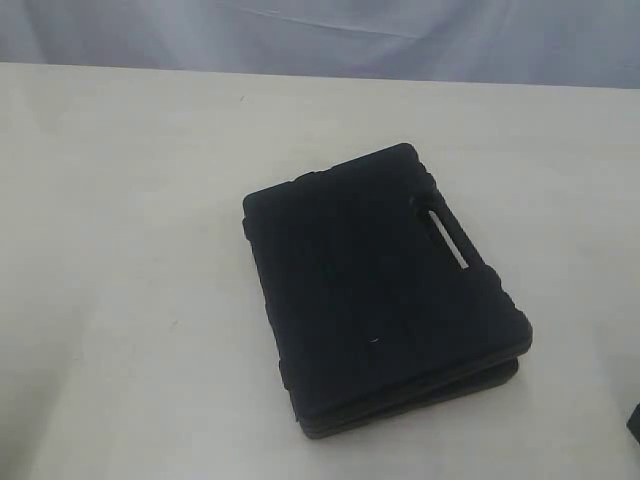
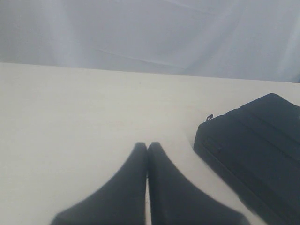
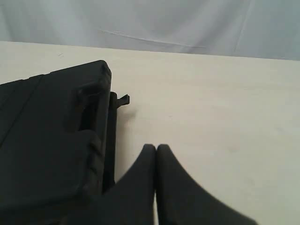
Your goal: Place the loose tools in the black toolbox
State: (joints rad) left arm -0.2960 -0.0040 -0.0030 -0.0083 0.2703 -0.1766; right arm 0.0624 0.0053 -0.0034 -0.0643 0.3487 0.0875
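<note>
The black toolbox (image 1: 380, 285) lies closed and flat on the table, its slot handle toward the right. The left wrist view catches one ribbed corner of the toolbox (image 2: 255, 150), and the right wrist view shows its handle side (image 3: 51, 140). My left gripper (image 2: 147, 146) is shut with nothing between its fingers, hanging over bare table beside the case. My right gripper (image 3: 156, 148) is shut and empty too, close beside the case's handle edge. No loose tools are in view. Neither gripper shows clearly in the exterior view.
The cream table (image 1: 120, 250) stretches around the case, with a pale cloth backdrop (image 1: 320, 30) behind its far edge. A small dark latch (image 3: 123, 99) sticks out from the case's side. A dark object (image 1: 634, 425) peeks in at the exterior view's right edge.
</note>
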